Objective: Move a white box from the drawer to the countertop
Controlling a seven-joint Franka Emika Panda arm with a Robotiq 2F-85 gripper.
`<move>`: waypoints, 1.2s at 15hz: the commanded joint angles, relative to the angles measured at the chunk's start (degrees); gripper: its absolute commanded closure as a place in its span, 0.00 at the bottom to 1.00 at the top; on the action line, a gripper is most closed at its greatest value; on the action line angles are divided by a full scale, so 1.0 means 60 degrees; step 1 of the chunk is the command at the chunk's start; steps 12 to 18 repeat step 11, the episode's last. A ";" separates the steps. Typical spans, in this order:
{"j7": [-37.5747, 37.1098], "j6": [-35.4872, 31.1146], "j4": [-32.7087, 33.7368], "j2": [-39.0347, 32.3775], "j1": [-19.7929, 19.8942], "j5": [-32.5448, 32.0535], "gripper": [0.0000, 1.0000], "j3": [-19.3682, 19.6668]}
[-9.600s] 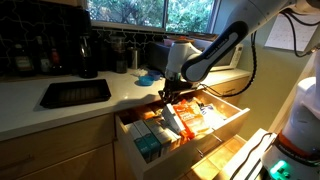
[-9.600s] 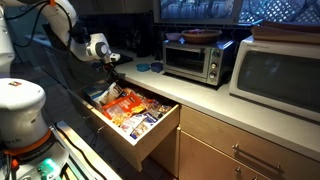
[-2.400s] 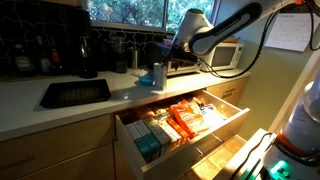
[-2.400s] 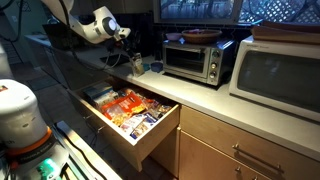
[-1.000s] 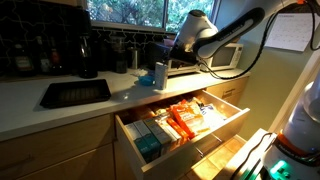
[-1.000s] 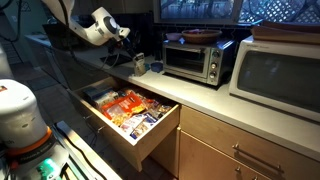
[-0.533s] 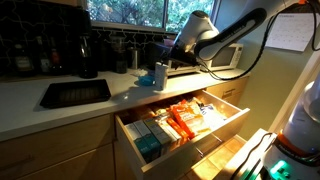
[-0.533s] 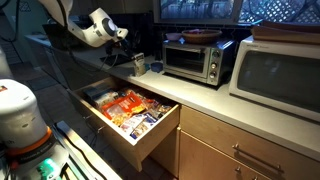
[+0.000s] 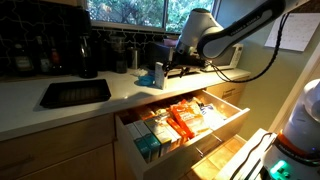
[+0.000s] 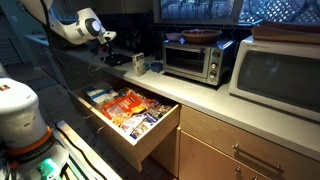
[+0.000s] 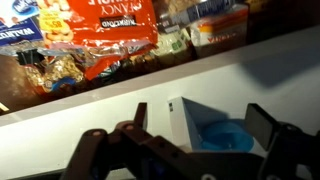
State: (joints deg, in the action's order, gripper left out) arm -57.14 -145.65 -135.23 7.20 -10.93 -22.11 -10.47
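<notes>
Looks essentially done (judging from the layout alone). Seeing, on the tabletop (image 9: 118, 92) and clear of the pulled-out drawer (image 10: 158, 136), the white box (image 9: 160, 74) standing upright near the front edge. Reading the jaws as spread wide and gripping nothing, hanging above the box and apart from it; confirmed in the wrist view, with only empty air between the fingers.

Left to do: probably just backing the arm off. No call for closing the drawer, packed with orange packets (image 9: 185, 118) and teal boxes (image 9: 147, 147).

Surface: smooth, off-white, dimly lit. Room: kitchen with a window (image 9: 130, 12) onto greenery, then microwave (image 10: 282, 70), toaster oven (image 10: 193, 58), black tray (image 9: 75, 93), and a blue dish (image 9: 147, 77) just beside the box.
</notes>
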 commanded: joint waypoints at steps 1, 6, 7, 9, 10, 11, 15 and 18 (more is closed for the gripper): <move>0.1607 0.1390 -0.0434 0.0799 -0.0118 0.0690 0.00 -0.0380; 0.4893 0.2019 -0.0603 0.1305 -0.0514 0.2399 0.00 -0.0458; 0.5578 0.1499 -0.0710 0.1215 -0.0494 0.2651 0.00 -0.0380; 0.4988 0.1831 -0.0361 0.1065 -0.0203 0.2361 0.00 -0.0733; 0.5211 0.1781 -0.0389 0.1066 -0.0210 0.2438 0.00 -0.0696; 0.5322 0.1730 -0.0427 0.1066 -0.0211 0.2456 0.00 -0.0672; 0.5322 0.1730 -0.0427 0.1066 -0.0211 0.2456 0.00 -0.0672; 0.5322 0.1730 -0.0427 0.1066 -0.0211 0.2456 0.00 -0.0672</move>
